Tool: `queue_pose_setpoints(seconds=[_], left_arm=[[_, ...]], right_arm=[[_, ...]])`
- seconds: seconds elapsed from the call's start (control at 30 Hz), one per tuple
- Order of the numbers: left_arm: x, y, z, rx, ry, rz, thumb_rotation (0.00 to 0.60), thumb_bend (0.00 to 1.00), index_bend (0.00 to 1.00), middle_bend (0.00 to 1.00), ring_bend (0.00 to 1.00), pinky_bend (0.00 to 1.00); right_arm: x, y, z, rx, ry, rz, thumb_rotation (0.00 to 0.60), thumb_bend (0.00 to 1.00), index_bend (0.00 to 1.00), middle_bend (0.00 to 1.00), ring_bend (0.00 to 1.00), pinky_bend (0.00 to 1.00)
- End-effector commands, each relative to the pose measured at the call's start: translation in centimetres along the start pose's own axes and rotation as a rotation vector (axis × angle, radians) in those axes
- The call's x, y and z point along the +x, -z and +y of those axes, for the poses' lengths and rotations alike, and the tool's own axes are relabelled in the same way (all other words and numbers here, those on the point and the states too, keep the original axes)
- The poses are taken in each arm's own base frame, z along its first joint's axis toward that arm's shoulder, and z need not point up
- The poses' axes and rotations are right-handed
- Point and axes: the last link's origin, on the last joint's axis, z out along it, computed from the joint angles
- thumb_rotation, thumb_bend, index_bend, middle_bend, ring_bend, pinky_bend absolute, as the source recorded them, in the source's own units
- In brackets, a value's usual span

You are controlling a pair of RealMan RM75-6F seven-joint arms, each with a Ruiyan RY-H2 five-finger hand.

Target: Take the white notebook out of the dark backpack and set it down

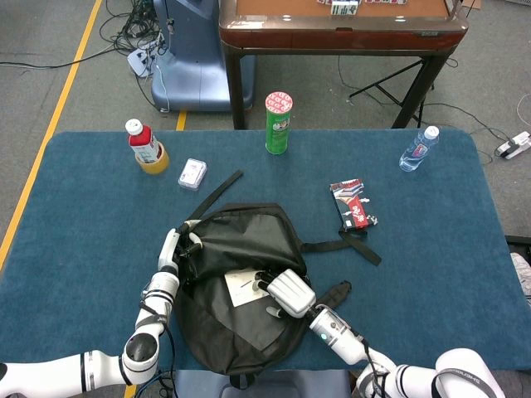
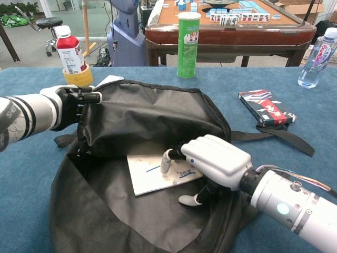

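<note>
The dark backpack lies open on the blue table. Inside it, the white notebook lies flat on the lining. My left hand grips the backpack's upper rim and holds the opening up. My right hand is inside the opening, over the notebook's right edge. One of its fingertips touches the page, and the thumb lies on the lining below, apart from the fingers. The notebook's right edge is hidden under the hand.
A green can stands at the back centre. A red-capped bottle and a small card box are at the back left. A red-black box, a backpack strap and a water bottle lie to the right.
</note>
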Motion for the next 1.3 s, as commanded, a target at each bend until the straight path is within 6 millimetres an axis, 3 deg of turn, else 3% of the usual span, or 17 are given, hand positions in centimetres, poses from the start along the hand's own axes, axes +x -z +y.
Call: queue_pose_setpoints(seconds=[0.03, 0.27, 0.9, 1.07, 1.3], left_arm=[[0.0, -0.1, 0.0, 0.004, 0.005, 0.001, 0.600, 0.84, 0.42, 0.48, 0.44, 0.20], [0.4, -0.2, 0.0, 0.017, 0.019, 0.009, 0.600, 0.84, 0.42, 0.48, 0.44, 0.20], [1.4, -0.5, -0.1, 0.048, 0.066, 0.026, 0.600, 0.84, 0.41, 0.47, 0.43, 0.20], [1.7, -0.5, -0.1, 0.050, 0.069, 0.030, 0.600, 0.84, 0.41, 0.47, 0.42, 0.20], [2.1, -0.5, -0.2, 0.057, 0.077, 0.032, 0.600, 0.84, 0.41, 0.46, 0.42, 0.20]], right_arm=[[-0.1, -0.2, 0.0, -0.004, 0.010, 0.000, 0.600, 0.12, 0.34, 0.28, 0.19, 0.28], [-0.3, -0.8, 0.0, -0.022, 0.036, 0.019, 0.600, 0.11, 0.29, 0.25, 0.15, 0.21], [-1.5, -2.8, 0.6, -0.044, 0.094, 0.062, 0.600, 0.11, 0.23, 0.29, 0.15, 0.20], [-1.7, -3.3, 0.5, -0.043, 0.099, 0.080, 0.600, 0.26, 0.30, 0.33, 0.16, 0.20], [-1.7, -4.0, 0.5, -0.044, 0.113, 0.104, 0.600, 0.47, 0.41, 0.40, 0.25, 0.24]])
